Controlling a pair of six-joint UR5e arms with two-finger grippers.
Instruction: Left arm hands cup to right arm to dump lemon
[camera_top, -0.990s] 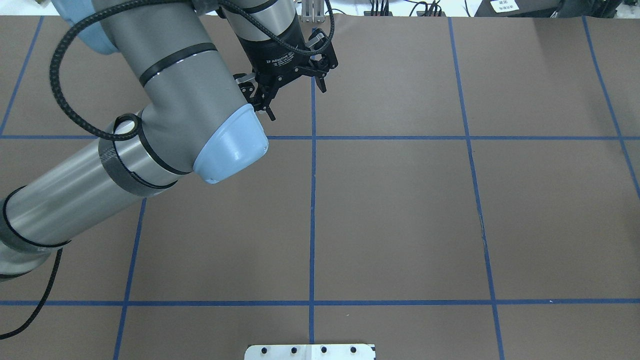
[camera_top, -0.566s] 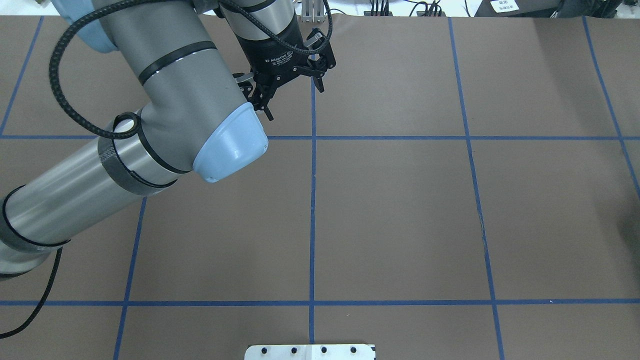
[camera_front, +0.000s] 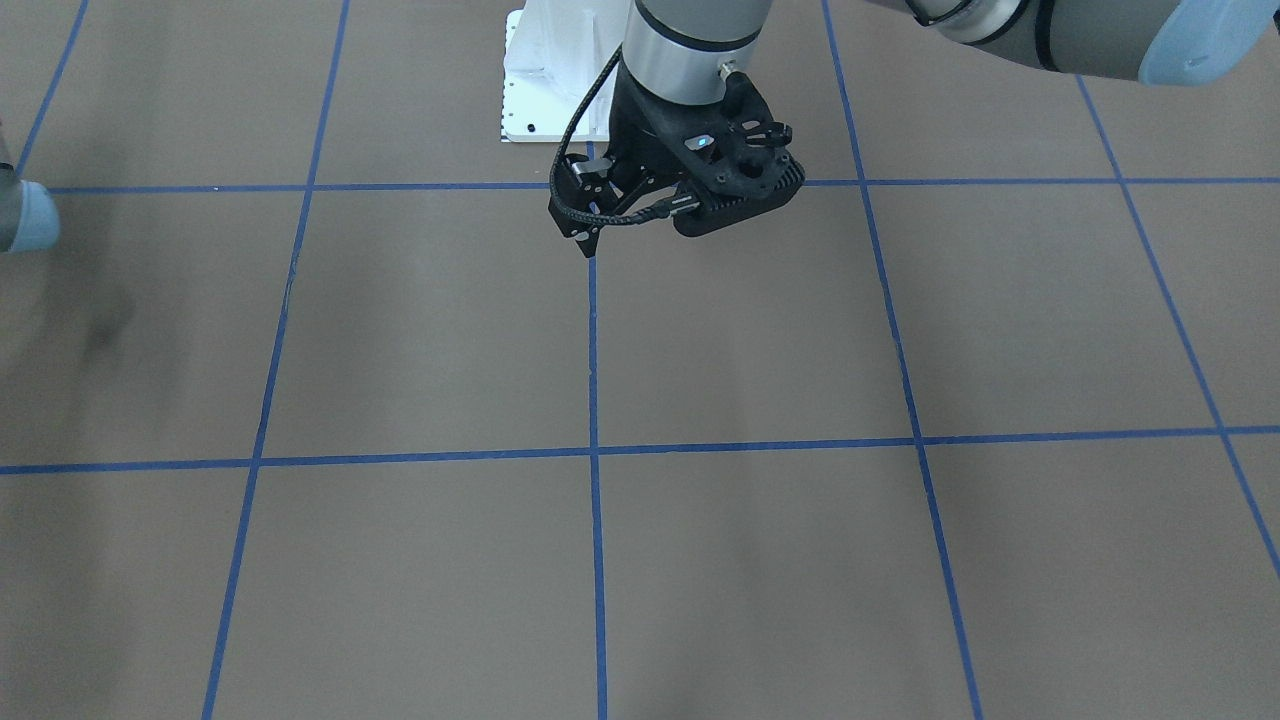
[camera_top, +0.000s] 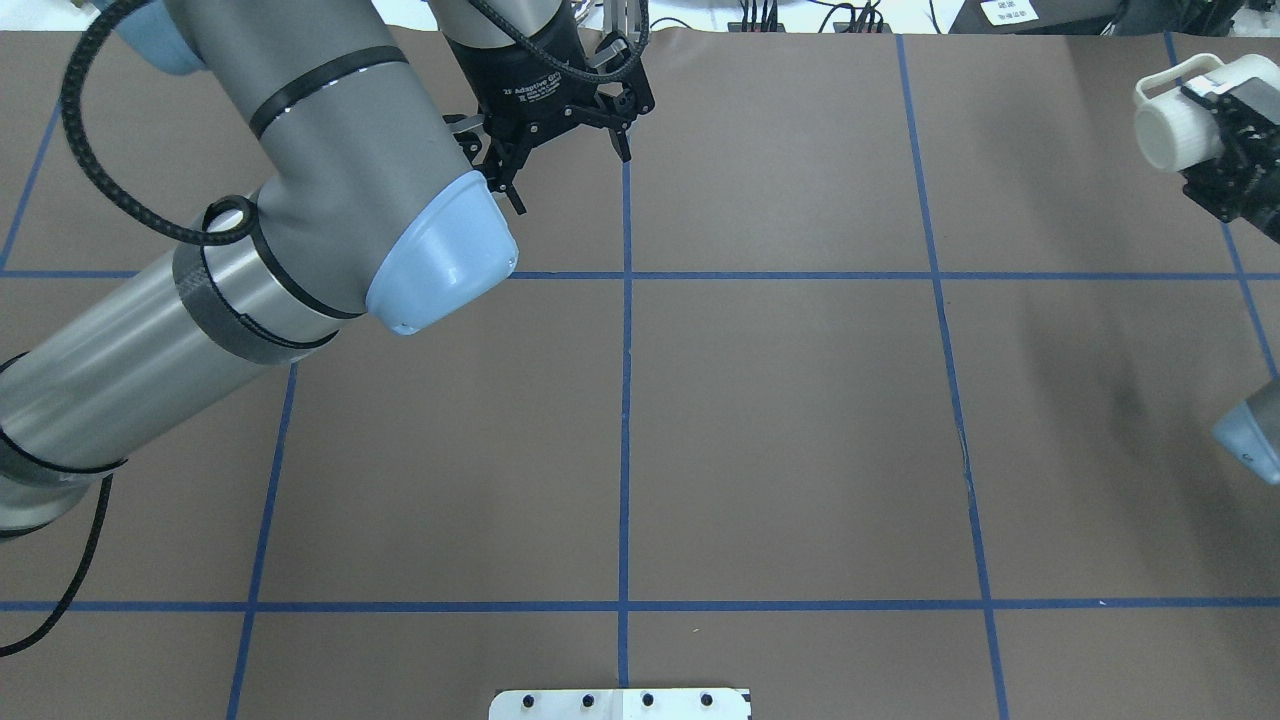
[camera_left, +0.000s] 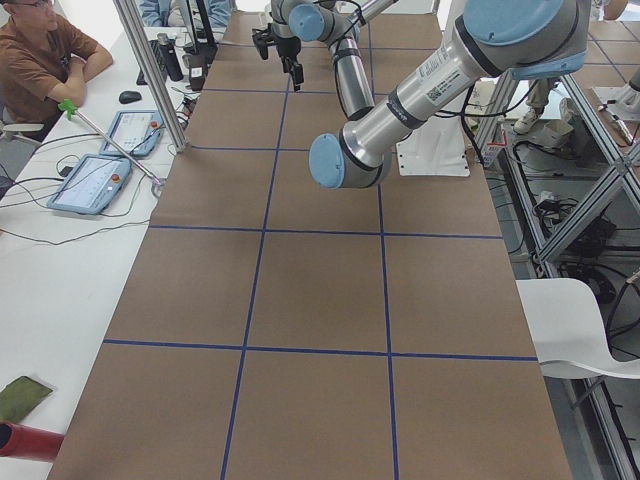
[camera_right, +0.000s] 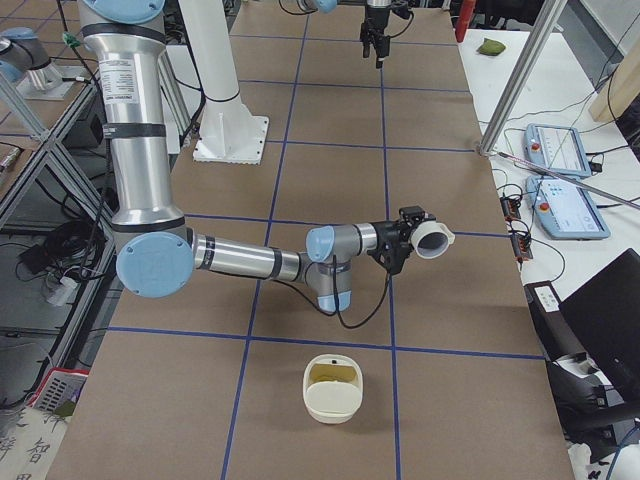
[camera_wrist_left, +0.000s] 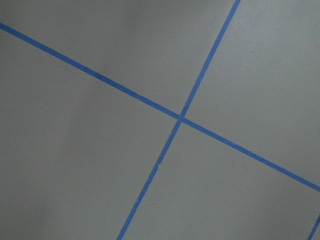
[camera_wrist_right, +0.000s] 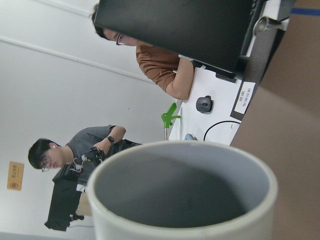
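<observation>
The white cup (camera_top: 1172, 128) lies on its side in the air at the table's far right, with my right gripper (camera_top: 1212, 135) shut on it near the handle. In the exterior right view the cup (camera_right: 433, 241) points its mouth away from the arm. Its grey inside (camera_wrist_right: 175, 192) shows no lemon. A small yellow-green piece that looks like the lemon (camera_right: 331, 373) lies in a cream bowl (camera_right: 332, 402) on the table below. My left gripper (camera_top: 572, 181) hangs open and empty over the far middle of the table, seen with its perforated housing (camera_front: 735, 175) in the front-facing view.
Blue tape lines (camera_top: 626, 400) divide the brown table into squares. A white base plate (camera_top: 620, 703) sits at the robot's edge. Two people (camera_wrist_right: 165, 65) sit at a side desk with tablets (camera_left: 90, 185) beyond the far edge. The left arm's elbow (camera_top: 440, 270) overhangs the left half.
My right gripper with the cup has come into the overhead view at the right edge. The left arm and its open gripper have drifted toward the far edge and slightly left.
</observation>
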